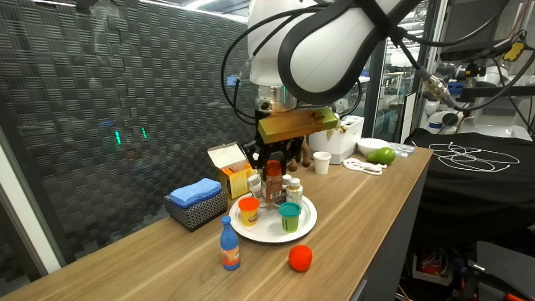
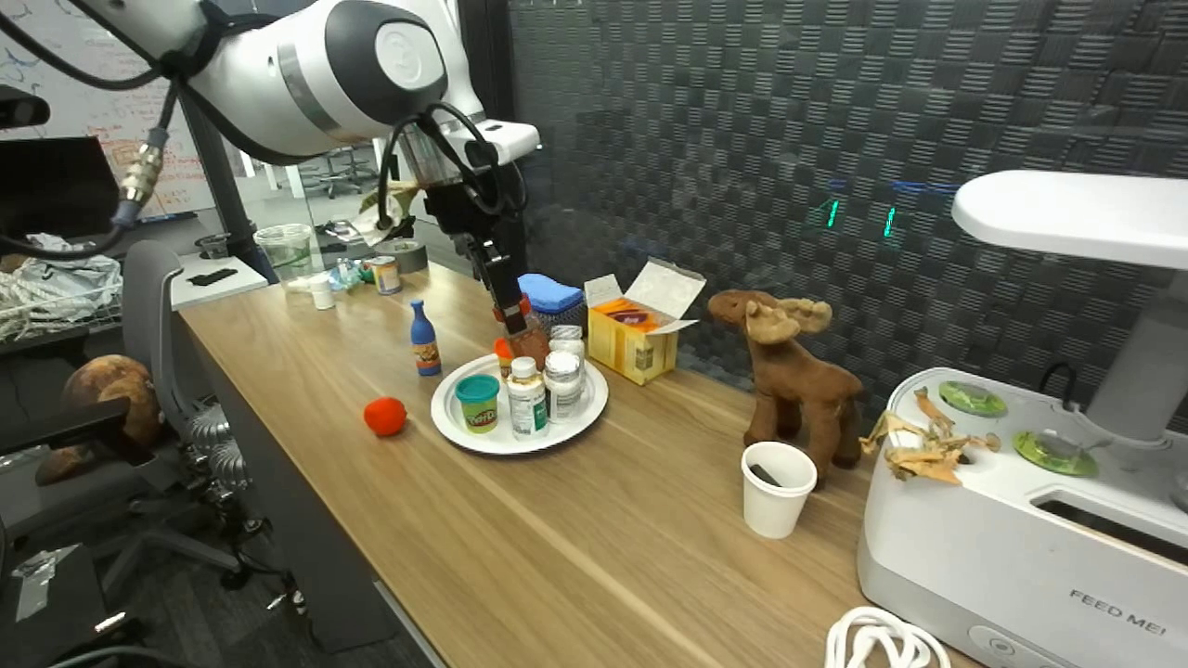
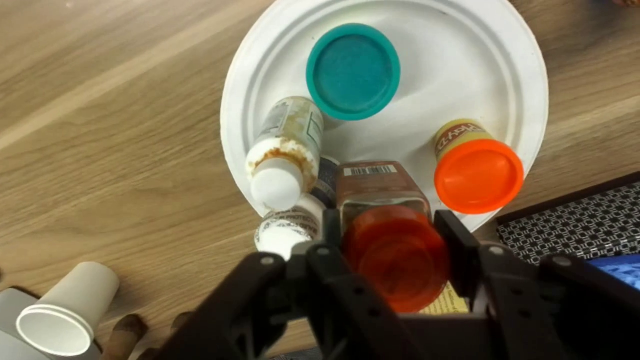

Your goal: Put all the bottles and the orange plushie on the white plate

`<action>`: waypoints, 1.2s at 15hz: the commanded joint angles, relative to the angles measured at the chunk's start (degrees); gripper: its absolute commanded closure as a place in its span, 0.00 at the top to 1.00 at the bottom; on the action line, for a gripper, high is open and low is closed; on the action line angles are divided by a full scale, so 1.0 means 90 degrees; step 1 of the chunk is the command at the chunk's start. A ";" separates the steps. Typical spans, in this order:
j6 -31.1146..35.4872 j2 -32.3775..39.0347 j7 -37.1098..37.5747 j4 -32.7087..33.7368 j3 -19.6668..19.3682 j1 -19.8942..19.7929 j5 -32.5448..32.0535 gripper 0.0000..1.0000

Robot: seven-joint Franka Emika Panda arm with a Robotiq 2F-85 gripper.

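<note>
Black two-fingered gripper (image 3: pixel 391 235): fingers partly apart, clamped on the red cap of a clear square-sided bottle (image 1: pixel 273 191). Bottle is over the round white plate (image 1: pixel 267 228); base contact undetermined. White pill bottles (image 2: pixel 528 404) stand beside it on the plate. Slim blue-and-orange bottle (image 1: pixel 229 244) and round red-orange plushie (image 1: pixel 300 258) sit off-plate, on wood-grain counter (image 1: pixel 347 217).

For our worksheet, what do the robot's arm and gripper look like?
The arm has rounded white housings with black trim, looping black cables and a silver metal band near the wrist, where a gold-coloured block shows. The gripper is black, with jointed fingers and round screw heads.
</note>
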 commanded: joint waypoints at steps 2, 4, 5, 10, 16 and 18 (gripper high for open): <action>0.0326 -0.0032 -0.0328 -0.0062 0.0152 -0.0034 0.0249 0.24; 0.0320 0.0023 -0.0408 -0.0062 0.0182 -0.0027 0.0324 0.24; 0.0290 0.0043 -0.0425 -0.0066 0.0176 -0.0018 0.0337 0.24; 0.0321 0.0170 -0.0517 -0.0187 0.0137 -0.0049 0.0443 0.24; 0.0447 0.0297 -0.0399 -0.0210 -0.0024 -0.0004 0.0248 0.24; 0.0456 0.0303 -0.0422 -0.0210 -0.0042 0.0016 0.0202 0.24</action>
